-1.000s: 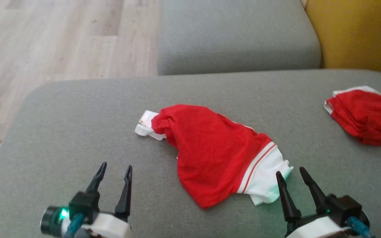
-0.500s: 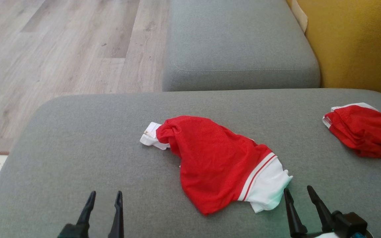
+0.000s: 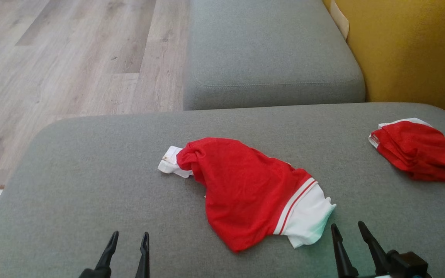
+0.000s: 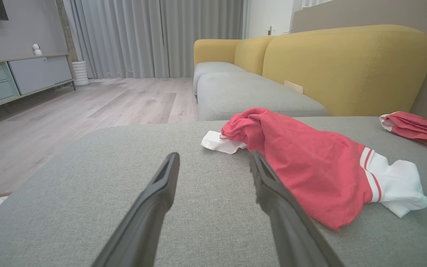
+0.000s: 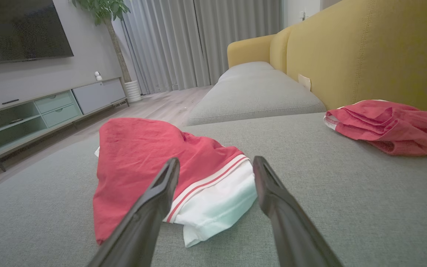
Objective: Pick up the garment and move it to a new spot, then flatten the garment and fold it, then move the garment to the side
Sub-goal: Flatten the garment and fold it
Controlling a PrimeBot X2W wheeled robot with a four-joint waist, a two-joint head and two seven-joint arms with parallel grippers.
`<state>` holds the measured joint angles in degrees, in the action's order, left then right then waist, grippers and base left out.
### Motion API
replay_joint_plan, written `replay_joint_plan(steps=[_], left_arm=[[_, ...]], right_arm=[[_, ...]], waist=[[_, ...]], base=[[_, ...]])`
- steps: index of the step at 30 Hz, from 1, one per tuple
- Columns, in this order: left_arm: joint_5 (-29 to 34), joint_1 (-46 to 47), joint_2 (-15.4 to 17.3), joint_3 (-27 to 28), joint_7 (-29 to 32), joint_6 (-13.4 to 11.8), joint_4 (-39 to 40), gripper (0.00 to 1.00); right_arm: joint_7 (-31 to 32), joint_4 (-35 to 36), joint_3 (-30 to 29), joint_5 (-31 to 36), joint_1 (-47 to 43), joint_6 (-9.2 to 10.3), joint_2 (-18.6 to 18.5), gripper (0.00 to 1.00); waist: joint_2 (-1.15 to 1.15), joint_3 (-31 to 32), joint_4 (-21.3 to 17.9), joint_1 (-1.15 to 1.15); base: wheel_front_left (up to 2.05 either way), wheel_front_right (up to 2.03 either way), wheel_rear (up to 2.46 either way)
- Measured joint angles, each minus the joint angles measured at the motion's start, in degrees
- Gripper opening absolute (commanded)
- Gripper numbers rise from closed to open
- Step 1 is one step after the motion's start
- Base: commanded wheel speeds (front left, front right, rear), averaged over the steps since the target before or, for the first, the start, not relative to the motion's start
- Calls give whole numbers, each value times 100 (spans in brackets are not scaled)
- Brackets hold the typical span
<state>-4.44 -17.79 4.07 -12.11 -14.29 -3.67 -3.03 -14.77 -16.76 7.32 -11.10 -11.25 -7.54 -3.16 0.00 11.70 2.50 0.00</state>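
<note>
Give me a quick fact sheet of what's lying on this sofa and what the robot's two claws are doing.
surface: grey sofa cushion
main item: red garment with a white striped end, crumpled, lying mid-cushion
other item: second red garment, in a loose pile at the cushion's right end, near the yellow backrest
left gripper: open, holding nothing, apart from the red garment
right gripper: open, holding nothing, close beside the garment's white end
progress: garment not yet picked up

**Edges Clip Both Grippers**

The bottom edge cuts the left gripper point(image 3: 130, 234) and the right gripper point(image 3: 347, 224) off just below the fingers! The second red cloth point(image 3: 419, 154) runs off the right edge. The garment point(image 3: 245, 185) is bunched over itself, its underside hidden.
</note>
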Motion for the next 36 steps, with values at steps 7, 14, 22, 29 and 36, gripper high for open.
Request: replay_joint_plan(steps=[7, 14, 22, 29, 36], left_arm=[[35, 4, -27, 7, 0, 21, -37, 100], [86, 6, -38, 5, 0, 59, -98, 100], [129, 10, -43, 2, 0, 66, -130, 100], [141, 34, -45, -2, 0, 71, -148, 100], [193, 92, -47, -18, 0, 71, -137, 100]], right_arm=[[0, -5, -2, 0, 0, 0, 0, 100], [0, -7, -10, 0, 0, 0, 1, 100], [0, -7, -11, -1, 0, 0, 1, 100], [0, -7, -11, -24, 0, 0, 1, 100], [0, -13, -16, -58, 2, 0, 0, 100]], waist=[[0, -9, -26, 0], [0, -3, -20, 0], [0, -10, -17, 0], [0, -55, 3, 0], [0, -166, 98, 0]], base=[[0, 0, 0], [0, 0, 0], [0, 0, 0], [0, 0, 0], [0, 0, 0]])
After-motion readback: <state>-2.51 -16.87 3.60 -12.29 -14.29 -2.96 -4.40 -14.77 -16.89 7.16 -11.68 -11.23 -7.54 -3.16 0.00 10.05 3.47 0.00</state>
